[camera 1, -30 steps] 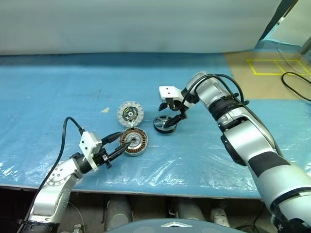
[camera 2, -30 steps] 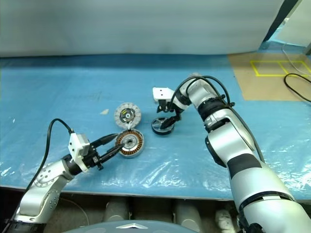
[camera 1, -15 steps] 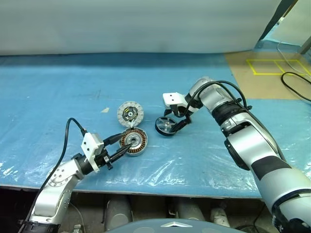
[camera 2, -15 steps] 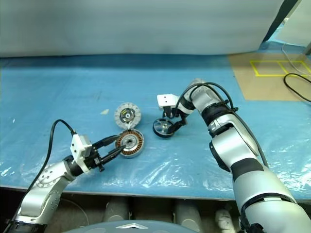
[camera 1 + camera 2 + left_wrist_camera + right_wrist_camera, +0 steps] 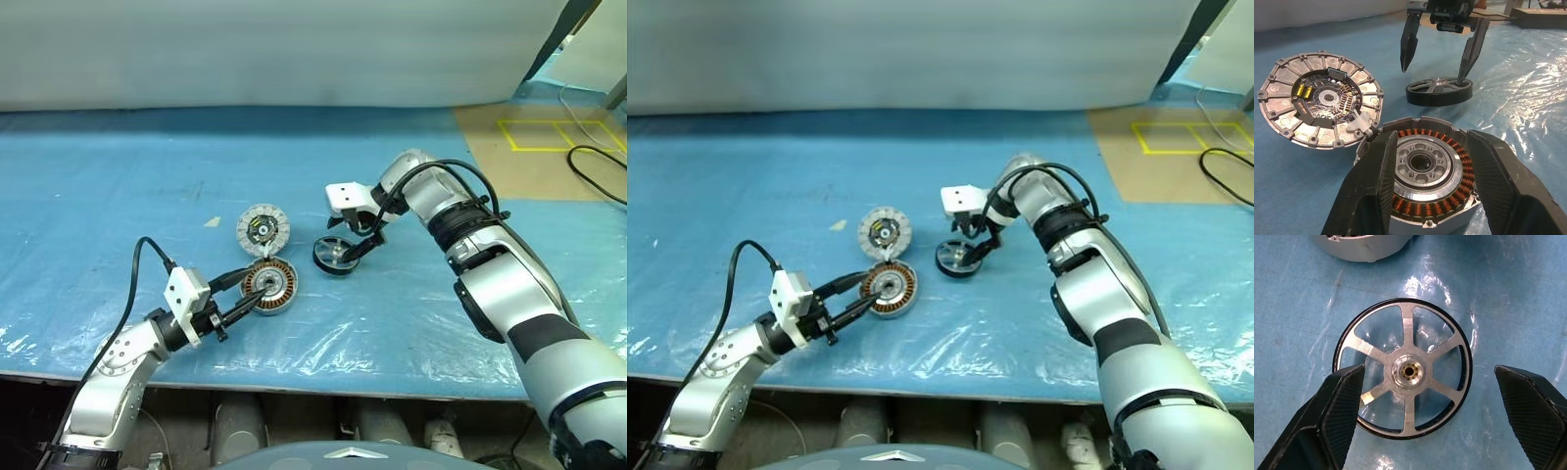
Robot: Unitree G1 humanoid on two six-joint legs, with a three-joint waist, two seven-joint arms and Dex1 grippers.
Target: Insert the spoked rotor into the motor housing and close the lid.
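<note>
Rotor pickup is the step in hand. The spoked rotor point(image 5: 1403, 369) lies flat on the blue plastic-covered surface point(image 5: 118, 176), hub upward, just to the right of the motor housing point(image 5: 270, 284) and apart from it.

Right claw point(image 5: 359, 238): positioned directly above the rotor, pointing steeply down. Its jaws stand at full spread, one finger outside the black rim and the other's tip over the rotor's edge, and grip nothing. In the left wrist view the fingertips point(image 5: 1406, 62) sit near rim height, but contact cannot be confirmed. The rotor has no long axis; the jaw line crosses its diameter, so closing should seat both fingers on the rim once both are outside it.

Left claw point(image 5: 242, 294): level, aimed at the near side of the housing. Its jaws are about half spread and straddle the casing. Whether they press on the wall cannot be told.

The lid point(image 5: 263, 230) is swung fully open behind the housing, inner face up, hinged at the rim. The copper windings are exposed and the centre bore is unobstructed.

The right arm is the nearer one to the rotor. Once gripped, the rotor must travel leftward to the housing.
</note>
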